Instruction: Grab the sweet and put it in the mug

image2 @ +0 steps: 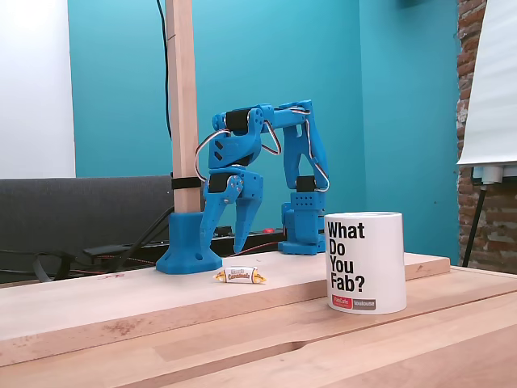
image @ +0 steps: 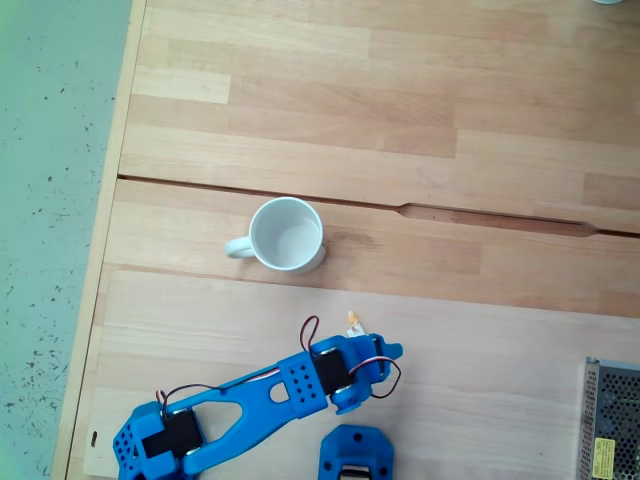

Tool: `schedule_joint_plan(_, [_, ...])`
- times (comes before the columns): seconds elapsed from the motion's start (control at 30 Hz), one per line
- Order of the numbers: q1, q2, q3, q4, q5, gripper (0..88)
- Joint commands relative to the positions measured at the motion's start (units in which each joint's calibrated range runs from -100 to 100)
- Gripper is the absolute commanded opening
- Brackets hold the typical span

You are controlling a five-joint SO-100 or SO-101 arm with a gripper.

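Note:
The sweet [image2: 239,276], a small white candy with twisted yellow ends, lies on the wooden table; in a fixed view from above only its yellow tip [image: 353,320] peeks out past the blue arm [image: 290,385]. My gripper [image2: 224,252] hangs just above the sweet, fingers pointing down, open, with nothing between them. The white mug [image: 288,235] stands upright further out on the table, its handle [image: 237,247] to the left in that view. From the side the mug [image2: 365,263] shows black lettering and stands to the right of the sweet.
A wooden post in a blue foot [image2: 187,246] stands close behind the gripper; the same blue foot [image: 357,455] sits at the bottom edge seen from above. A metal mesh box [image: 612,420] lies at the lower right. The table's edge [image: 105,260] runs down the left.

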Motion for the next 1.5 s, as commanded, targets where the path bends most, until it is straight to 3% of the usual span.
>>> schedule_joint_plan(0.0, [-0.7,-0.6,-2.3,1.0,0.0,29.9])
schedule_joint_plan(0.37, [-4.1,2.4,-2.1,1.0,-0.1,30.5])
schedule_joint_plan(1.47, [-3.6,5.9,3.3,0.1,0.0,30.5])
